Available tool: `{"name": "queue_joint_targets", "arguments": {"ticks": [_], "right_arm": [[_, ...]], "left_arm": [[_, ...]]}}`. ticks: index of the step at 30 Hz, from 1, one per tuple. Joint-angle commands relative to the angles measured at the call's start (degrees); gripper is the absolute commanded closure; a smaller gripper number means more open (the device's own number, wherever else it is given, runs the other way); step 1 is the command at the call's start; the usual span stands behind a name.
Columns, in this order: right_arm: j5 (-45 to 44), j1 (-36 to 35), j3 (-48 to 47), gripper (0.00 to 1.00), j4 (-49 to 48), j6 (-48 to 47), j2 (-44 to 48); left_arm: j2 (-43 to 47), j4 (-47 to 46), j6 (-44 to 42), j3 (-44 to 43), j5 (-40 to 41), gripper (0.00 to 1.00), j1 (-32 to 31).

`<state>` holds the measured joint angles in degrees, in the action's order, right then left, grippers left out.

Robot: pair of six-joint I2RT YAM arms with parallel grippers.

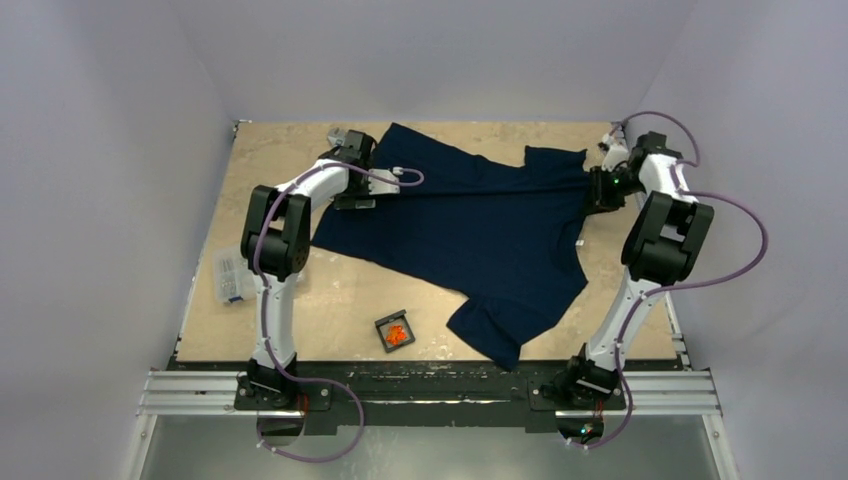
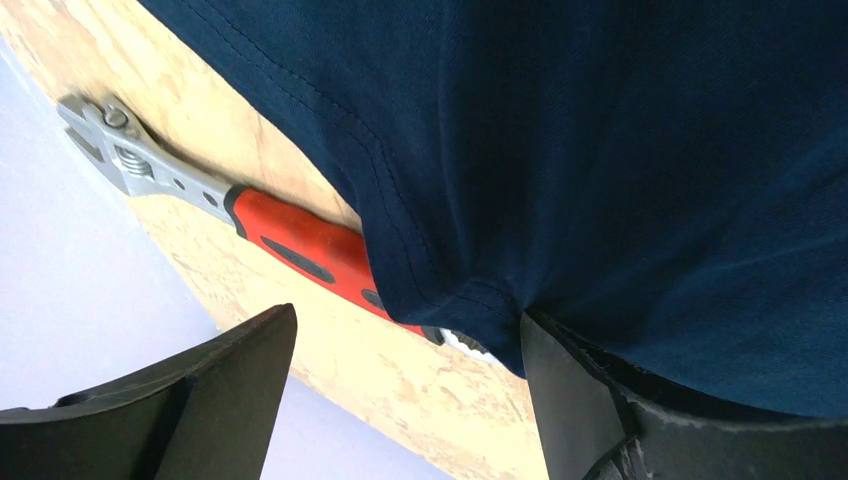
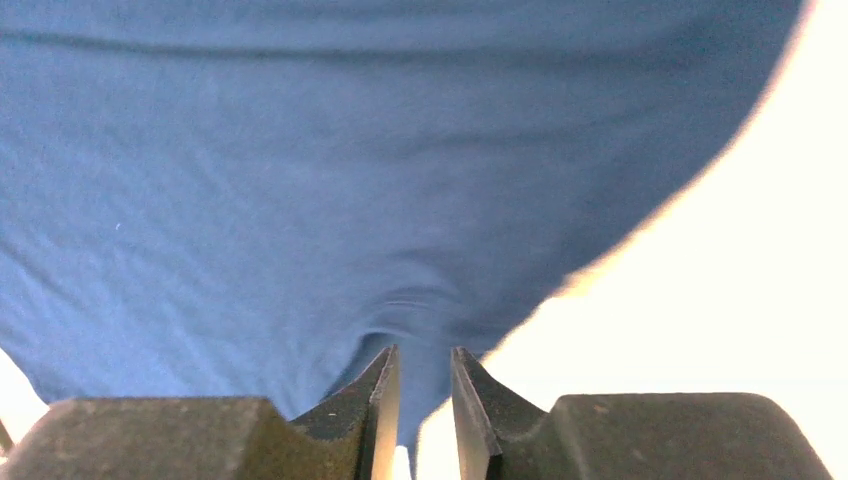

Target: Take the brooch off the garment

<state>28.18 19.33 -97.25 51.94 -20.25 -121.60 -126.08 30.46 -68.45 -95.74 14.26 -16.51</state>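
The navy garment lies spread over the table. The tiny orange brooch sits off the cloth in a small black tray near the front edge. My left gripper is at the shirt's far left corner, open. In the left wrist view its jaws stand wide apart, one finger against the hem of the garment. My right gripper is at the shirt's far right. In the right wrist view it is nearly shut on a fold of the garment.
A wrench with an orange-red handle lies along the table's back edge, partly under the shirt's hem. A clear plastic box sits at the left edge. White walls enclose the table on three sides.
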Motion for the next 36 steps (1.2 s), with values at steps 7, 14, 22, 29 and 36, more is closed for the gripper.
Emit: {"name": "queue_joint_targets", "arguments": {"ticks": [7, 14, 22, 29, 36], "right_arm": [[-5.3, 0.7, -16.4, 0.72, -5.4, 1.9, -6.1], [-11.0, -0.6, -16.6, 0.63, -7.3, 4.7, -9.9], [-2.8, -2.3, -16.2, 0.84, -5.6, 7.0, -10.9], [-5.7, -7.3, -17.0, 1.0, -7.4, 6.9, -7.2], [-16.4, -12.8, -17.2, 0.7, -6.4, 7.5, -7.4]], "left_arm": [[1.7, 1.5, -1.6, 1.4, 0.7, 0.15, 2.7], [1.7, 2.3, -0.5, -0.5, 0.1, 0.14, 2.7], [1.3, 2.4, -0.2, -1.7, 0.0, 0.13, 2.7], [1.5, 2.4, -0.3, -1.6, 0.1, 0.13, 2.7], [1.0, 2.2, -0.4, -1.9, 0.5, 0.13, 2.7]]}}
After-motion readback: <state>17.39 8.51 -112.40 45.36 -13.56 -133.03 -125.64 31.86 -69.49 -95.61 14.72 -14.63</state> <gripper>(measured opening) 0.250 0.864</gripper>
